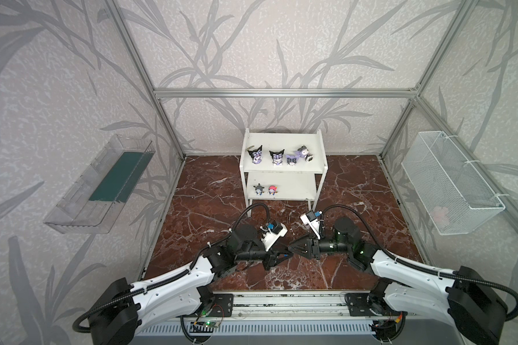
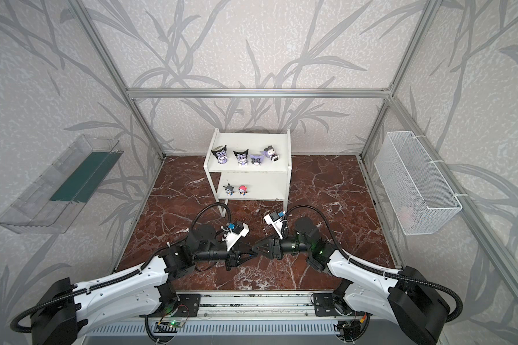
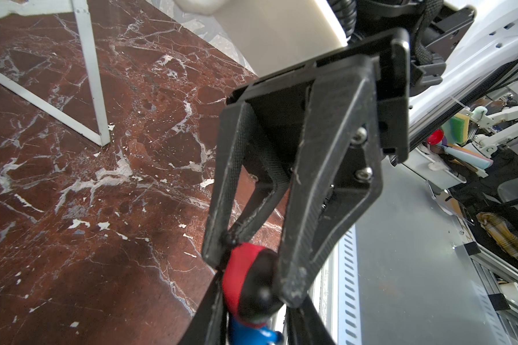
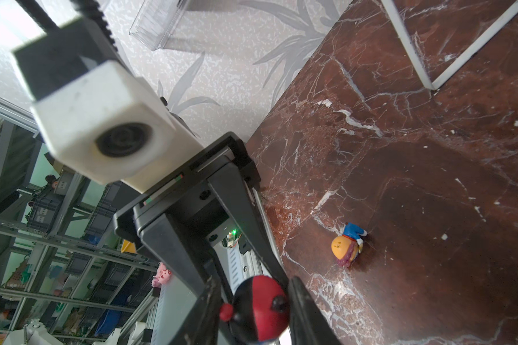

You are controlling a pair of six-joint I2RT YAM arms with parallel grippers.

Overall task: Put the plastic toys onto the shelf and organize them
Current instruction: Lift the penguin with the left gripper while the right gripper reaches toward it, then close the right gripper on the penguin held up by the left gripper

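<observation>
Mid-air handover low over the table point(image 1: 207, 194), in front of the shelf point(image 1: 281, 140). The black-red figurine point(image 4: 260, 307) sits between both claws. The left gripper point(image 1: 283, 256) is clamped on its blue body point(image 3: 251, 331), as far as we can tell at the frame edge. The right gripper point(image 1: 293, 250) is closing its jaws around the round head.

We judge the toy light, rigid and glossy, also top-heavy. The head is a slick ball, so we'd grip across its widest part, clear of the small ear nubs, or it squirts out.

The orange-headed figurine point(image 4: 347, 248) lies on its side on the table, apart from both claws. Six toys stand on the shelf: four pointed-eared ones point(image 1: 277, 156) on the upper board, two small ones point(image 1: 265, 189) on the lower.
</observation>
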